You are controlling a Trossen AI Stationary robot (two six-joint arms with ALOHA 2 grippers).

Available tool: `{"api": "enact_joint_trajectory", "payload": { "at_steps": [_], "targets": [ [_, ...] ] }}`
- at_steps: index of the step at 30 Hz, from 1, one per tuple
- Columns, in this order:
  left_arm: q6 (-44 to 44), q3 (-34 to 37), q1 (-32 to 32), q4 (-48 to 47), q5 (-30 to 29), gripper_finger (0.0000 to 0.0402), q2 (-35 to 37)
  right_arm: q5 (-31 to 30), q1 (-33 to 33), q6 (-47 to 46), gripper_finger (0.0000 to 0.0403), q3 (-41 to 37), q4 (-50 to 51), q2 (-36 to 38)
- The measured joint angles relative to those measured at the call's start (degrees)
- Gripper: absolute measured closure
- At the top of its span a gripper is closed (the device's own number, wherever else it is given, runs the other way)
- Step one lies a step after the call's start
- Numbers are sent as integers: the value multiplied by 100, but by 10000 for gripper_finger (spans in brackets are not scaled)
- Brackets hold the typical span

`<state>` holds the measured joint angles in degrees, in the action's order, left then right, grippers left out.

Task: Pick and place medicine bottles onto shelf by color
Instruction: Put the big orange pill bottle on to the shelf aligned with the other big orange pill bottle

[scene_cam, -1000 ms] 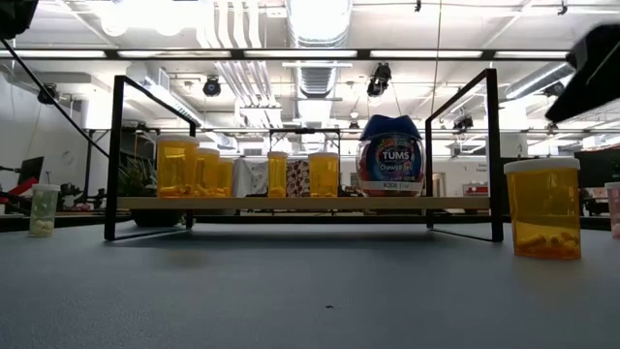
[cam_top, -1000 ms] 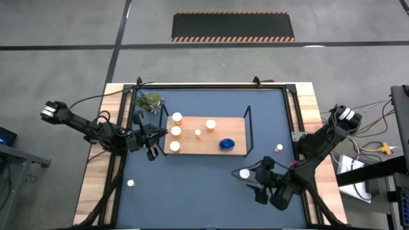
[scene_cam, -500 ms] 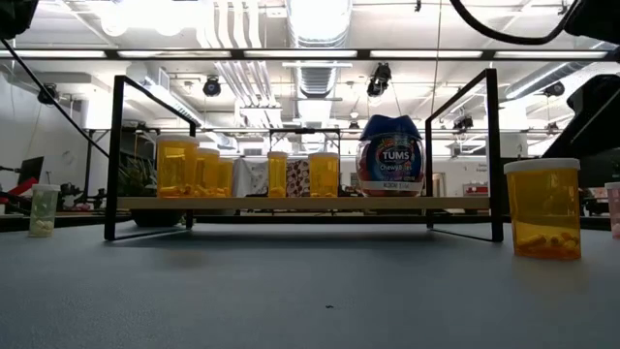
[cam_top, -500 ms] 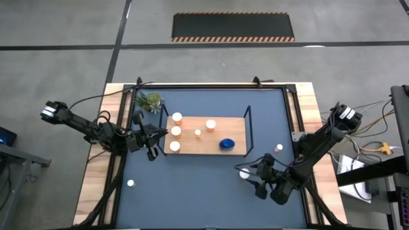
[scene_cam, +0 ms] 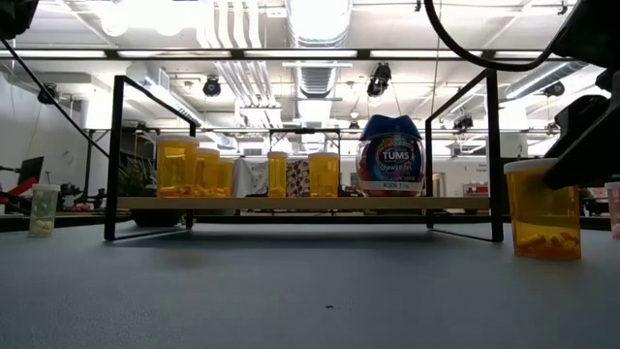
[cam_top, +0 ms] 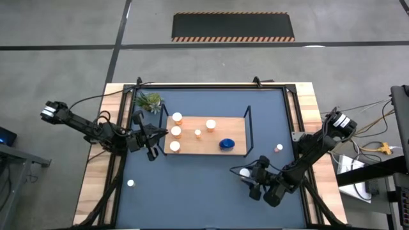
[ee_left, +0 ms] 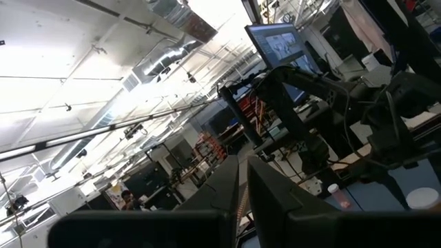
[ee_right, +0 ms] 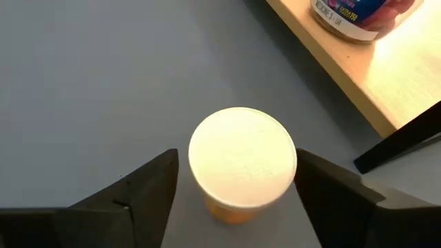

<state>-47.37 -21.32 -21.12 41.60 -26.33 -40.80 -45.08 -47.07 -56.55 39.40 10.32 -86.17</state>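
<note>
The right pincer (cam_top: 246, 181) is down over the mat (cam_top: 192, 191) near the table's front edge, just off the shelf's (cam_top: 206, 144) front right corner, and its fingers (ee_right: 148, 182) stand wide on either side of an orange bottle (ee_right: 241, 164) with a white cap, not closed on it. In the low view that bottle (scene_cam: 542, 208) stands upright on the mat, outside the shelf's wire frame. On the shelf board stand five orange bottles (cam_top: 177, 118), one of them tiny, and the blue bottle (cam_top: 227, 144) is at its right end. Another tiny bottle (cam_top: 279, 148) sits near the table's right edge, and one more (cam_top: 130, 183) near the front left corner. The left pincer (cam_top: 152, 139) waits shut beside the shelf's left end, holding nothing.
</note>
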Motion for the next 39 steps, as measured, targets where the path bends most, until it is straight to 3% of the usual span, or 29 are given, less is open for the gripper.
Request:
{"api": "enact_joint_trajectory", "payload": {
  "at_steps": [10,16,24,32,39],
  "targets": [
    [4,4,-2,0,0,387,-3,175,-2,-50,215,139,-24,125],
    [15,4,-2,0,0,387,-3,188,-2,154,208,629,-1,138],
    [46,4,-2,-2,0,387,-7,211,155,1143,209,1848,71,136],
    [55,13,-2,0,0,387,-24,254,735,1755,210,3355,1775,109],
    [57,15,0,-4,9,387,-46,1422,1779,2819,210,4028,2111,58]
  ]
}}
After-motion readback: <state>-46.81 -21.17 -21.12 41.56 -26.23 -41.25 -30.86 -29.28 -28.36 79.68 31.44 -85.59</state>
